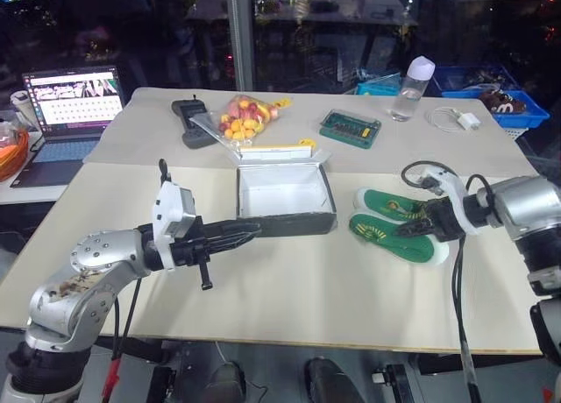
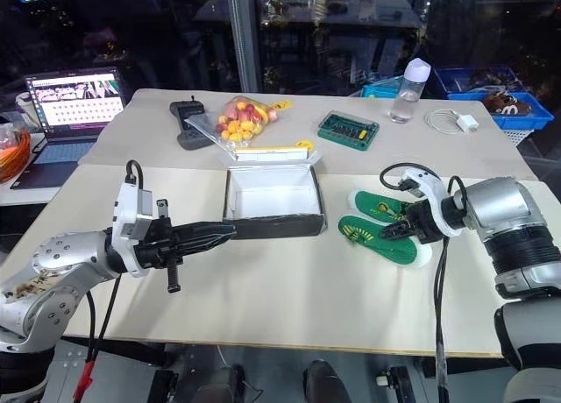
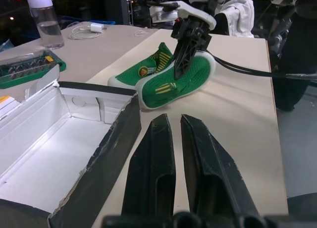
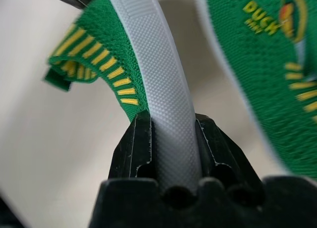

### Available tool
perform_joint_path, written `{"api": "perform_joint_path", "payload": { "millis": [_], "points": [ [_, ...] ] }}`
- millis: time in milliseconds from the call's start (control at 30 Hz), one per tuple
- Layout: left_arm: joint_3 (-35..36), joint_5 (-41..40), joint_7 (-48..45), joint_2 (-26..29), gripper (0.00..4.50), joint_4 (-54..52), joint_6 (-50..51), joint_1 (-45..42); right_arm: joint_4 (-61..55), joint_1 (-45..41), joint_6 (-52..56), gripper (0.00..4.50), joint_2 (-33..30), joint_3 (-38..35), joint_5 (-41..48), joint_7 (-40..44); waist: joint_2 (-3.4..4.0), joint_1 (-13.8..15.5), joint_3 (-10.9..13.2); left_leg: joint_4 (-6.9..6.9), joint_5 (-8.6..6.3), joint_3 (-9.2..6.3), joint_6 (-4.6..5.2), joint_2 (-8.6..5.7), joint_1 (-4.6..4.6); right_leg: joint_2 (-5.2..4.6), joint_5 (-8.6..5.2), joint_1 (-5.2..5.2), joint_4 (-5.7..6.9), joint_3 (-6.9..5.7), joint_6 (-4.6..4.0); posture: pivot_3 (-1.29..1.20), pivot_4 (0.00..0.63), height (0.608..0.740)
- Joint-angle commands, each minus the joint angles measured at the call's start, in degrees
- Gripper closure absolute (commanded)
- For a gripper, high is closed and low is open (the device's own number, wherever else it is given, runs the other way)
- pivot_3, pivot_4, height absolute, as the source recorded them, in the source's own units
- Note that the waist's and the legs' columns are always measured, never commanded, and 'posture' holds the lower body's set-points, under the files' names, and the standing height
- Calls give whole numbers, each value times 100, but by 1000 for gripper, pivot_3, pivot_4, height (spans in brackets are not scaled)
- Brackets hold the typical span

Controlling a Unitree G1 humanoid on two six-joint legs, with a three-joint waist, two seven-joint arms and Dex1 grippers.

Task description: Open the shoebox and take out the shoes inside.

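Two green slippers, the shoes (image 1: 394,223), lie side by side on the pale table (image 1: 289,289), just to the right of the shoebox (image 1: 285,197) and outside it. Yellow markings on the knit uppers, pale rims.

Shoebox: open, white lining bare, dark grey walls. Its white lid (image 1: 276,151) stands back along the far edge.

Right gripper (image 1: 419,229): black fingers pinched on the pale edge of the nearer slipper; the right wrist view has the white rim running up between the two pads. That slipper is tilted up on its edge in the left wrist view, its toe end on the table beside its mate.

Left gripper (image 1: 250,232): fingers pressed together, nothing between them, pointing level toward the right, tips at the near left corner of the box. Whether they touch the wall cannot be told.

Farther back on the table, well apart from the box:
- clear bag of red and yellow sweets (image 1: 243,118), just behind the lid
- black handheld device (image 1: 190,121), left of the bag
- teal-green studded case (image 1: 350,128)
- clear bottle with pale cap (image 1: 412,89)
- white charger with coiled cable (image 1: 456,118)

Open laptop (image 1: 70,105), screen lit, on a separate surface at far left. Blue bins (image 1: 500,101) at the far right.
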Motion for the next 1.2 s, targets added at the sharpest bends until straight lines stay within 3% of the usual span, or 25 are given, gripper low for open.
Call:
{"api": "perform_joint_path", "payload": {
  "millis": [33, 67, 200, 567, 767, 933, 1100, 1200],
  "points": [
    [40, -64, 55, 6, 4077, -195, -24, -59, 148, 147, -517, 2946, -3, 53, -530, -512, -4, -3, -3, 2, 0, 1, 0, 0, 6, 0, 1, 4, 0, 1, 1, 0, 150, 703],
    [38, -66, 61, 7, 4077, -193, -20, -60, 148, 172, -687, 2799, -20, 66, -635, -588, -6, 0, -4, 3, 0, 1, 0, 0, 8, 0, 2, 8, 0, 1, 1, 0, 150, 703],
    [26, -75, 72, 8, 4077, -160, -10, -74, -87, 235, -1216, 1441, -129, 20, -921, -739, -8, 11, -5, 4, 0, 1, 0, 0, 8, 0, 2, 7, 0, 1, 2, 0, 150, 703],
    [-7, -52, 101, 1, 4077, -123, -30, -111, -1459, 390, -1607, 1441, -732, -274, -1013, -197, -3, 24, -2, 2, 0, 1, 0, -1, -7, -1, 1, -7, 0, 2, 2, 0, 150, 703],
    [206, 45, 421, -48, 4077, -35, -30, 20, -2626, 408, -935, 1441, -894, -1207, -235, -26, 3, 3, 1, 1, 0, 1, 0, 1, -5, 0, 1, -11, 4, 2, 2, 0, 150, 703],
    [721, 335, 1634, -548, 4077, 24, -30, 422, -3717, 741, 205, 1441, 252, -2918, 385, -1582, -4, 7, -2, 2, 0, 0, 0, 2, -4, 0, 2, -5, 1, 2, 2, 0, 150, 703],
    [1054, 1045, 3219, -1261, 4077, 111, -69, 633, -5367, 1920, 608, 1441, 1516, -4194, 532, -2919, -12, 143, -8, 2, 0, -11, 0, 0, -11, 0, 2, -1, 3, -6, 2, 0, 150, 703],
    [1365, 1383, 3970, -1665, 4077, 557, -258, 486, -5723, 2451, 480, 1441, 2267, -4433, 116, -4048, -12, 179, -8, 12, 1, -11, -1, -4, -28, -2, 7, -12, 2, -3, 7, 0, 150, 703]
  ]
}}
